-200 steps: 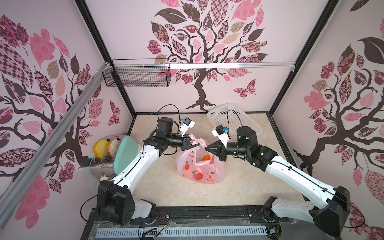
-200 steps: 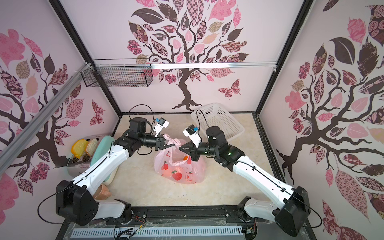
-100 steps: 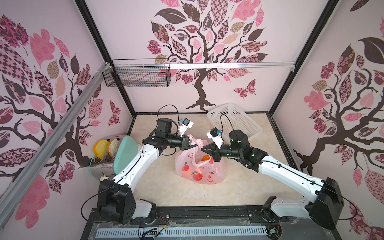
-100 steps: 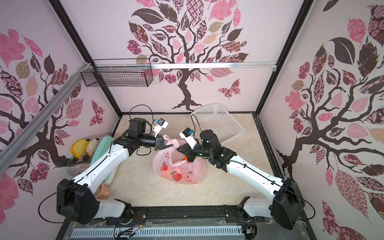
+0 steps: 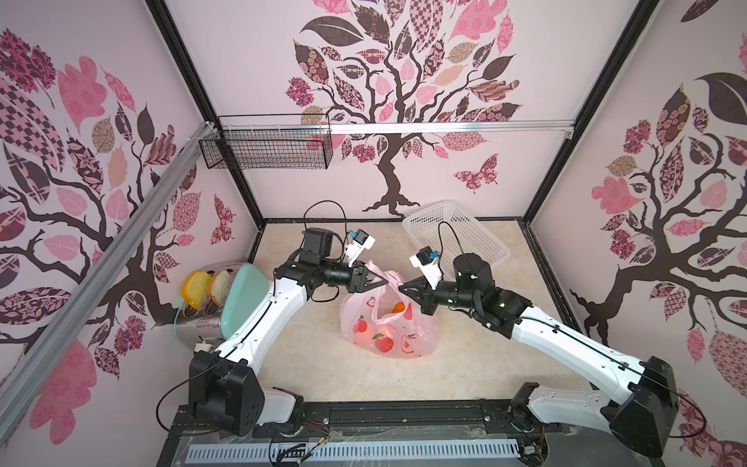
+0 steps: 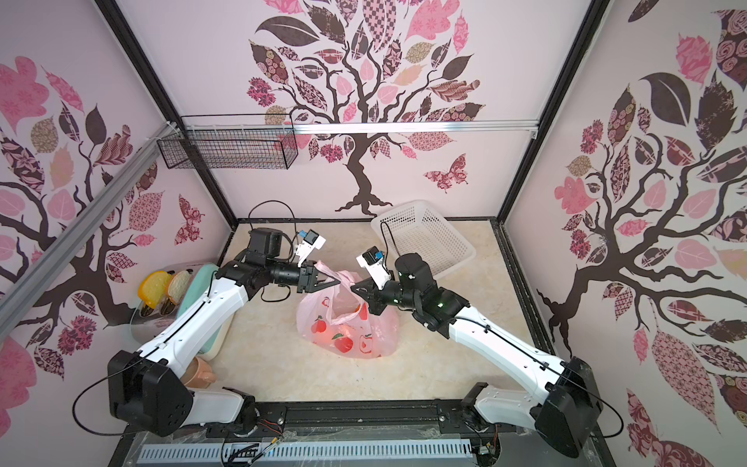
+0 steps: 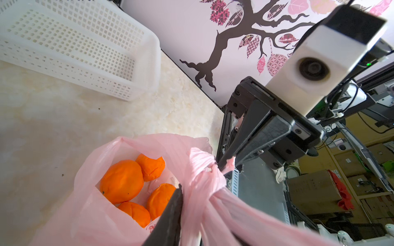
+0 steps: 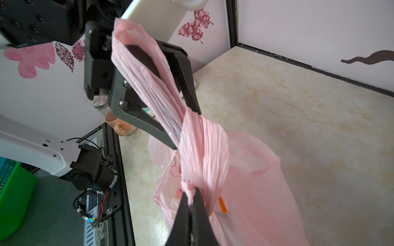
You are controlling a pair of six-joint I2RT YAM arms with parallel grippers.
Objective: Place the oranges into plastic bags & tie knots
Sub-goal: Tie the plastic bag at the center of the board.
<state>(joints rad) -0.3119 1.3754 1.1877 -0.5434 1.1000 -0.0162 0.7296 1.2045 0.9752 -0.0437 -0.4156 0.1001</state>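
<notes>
Pink bag (image 5: 388,335) sits mid-surface (image 5: 315,364). White basket (image 5: 456,238) is off at its 1 o'clock and looks empty.

Filling looks done to me. From the left wrist view I count four oranges (image 7: 121,181) down in the bag and can't see a fifth. No loose fruit lies on the surface in both top views.

The knot is underway, not finished. Both tools meet just above the bag's 12 o'clock edge, left arm coming in from 9 o'clock, right arm from 3.
- Right tool (image 5: 401,287): jaws together, pinched on the end of one handle strip (image 8: 204,153).
- Left tool (image 5: 383,279): jaws apart, second strip (image 8: 147,81) runs between them, not squeezed as far as I can tell.

The two strips cross and wrap once where the tools meet. It's one slack turn, no tight knot. The bag mouth gapes open with the fruit in plain sight.

Left to do, my call: regrab the loose strip, pull the wrap down snug on the neck, then likely a second tie-over to lock it.
</notes>
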